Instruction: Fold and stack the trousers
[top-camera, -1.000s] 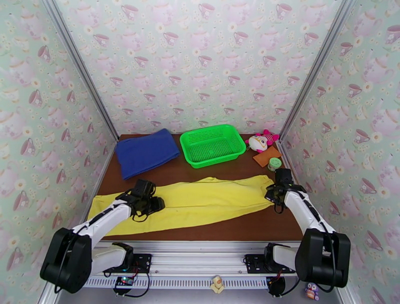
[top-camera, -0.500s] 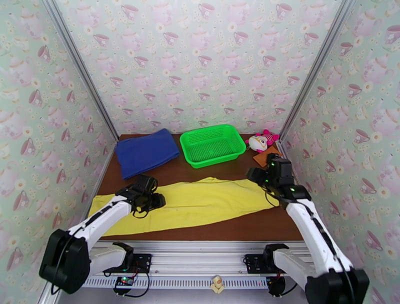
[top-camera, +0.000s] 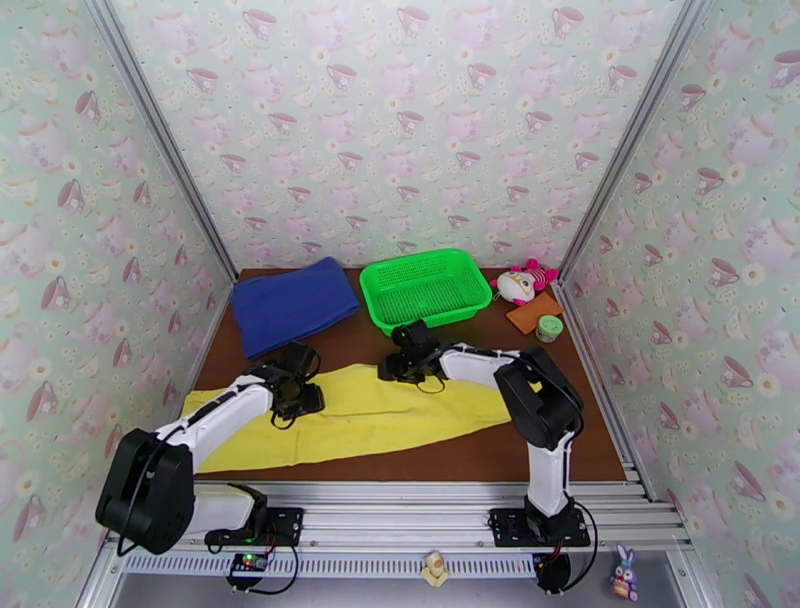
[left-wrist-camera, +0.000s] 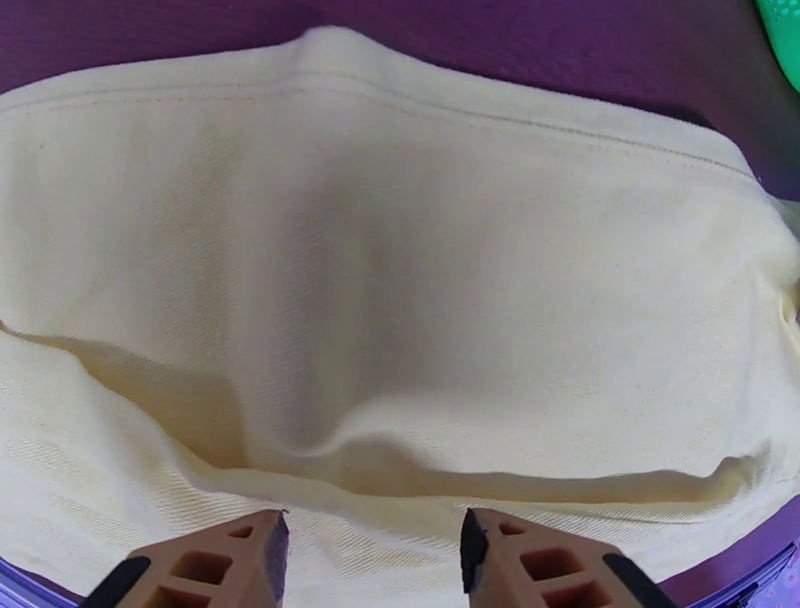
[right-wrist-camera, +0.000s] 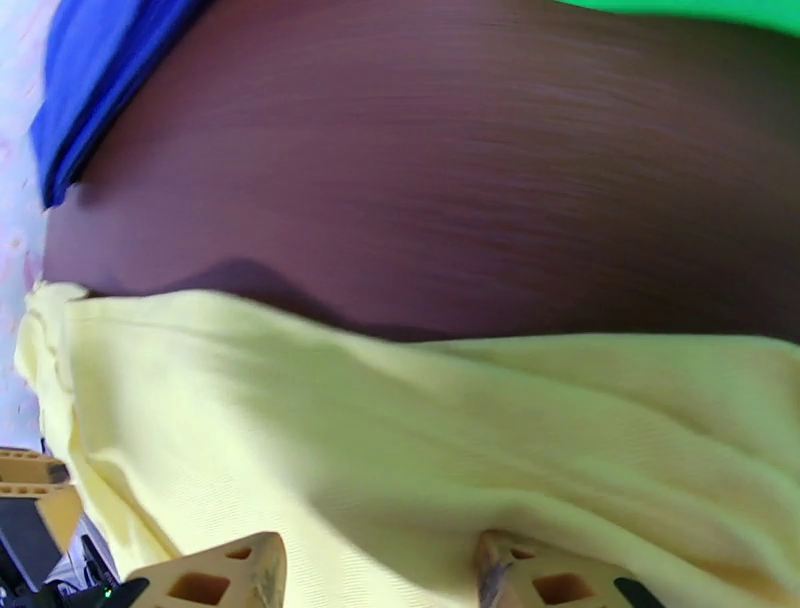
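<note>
Orange fingertips of the left gripper (left-wrist-camera: 375, 548) stand apart just above the trousers (left-wrist-camera: 400, 280), clamping nothing. The right gripper (right-wrist-camera: 375, 568) is likewise parted, with yellow cloth lying loose between its jaws. Around them the trousers stretch lengthwise across the brown table (top-camera: 520, 455), on the near side of the green basket (top-camera: 425, 290) and the dark blue cloth (top-camera: 293, 303). A soft ridge is rucked up ahead of the left fingers. If either pair closes here, it may catch one layer only and drag the fold crooked. The right arm lies across the cloth, so lifting away carelessly could snag it. The grippers are also near enough to clash.
</note>
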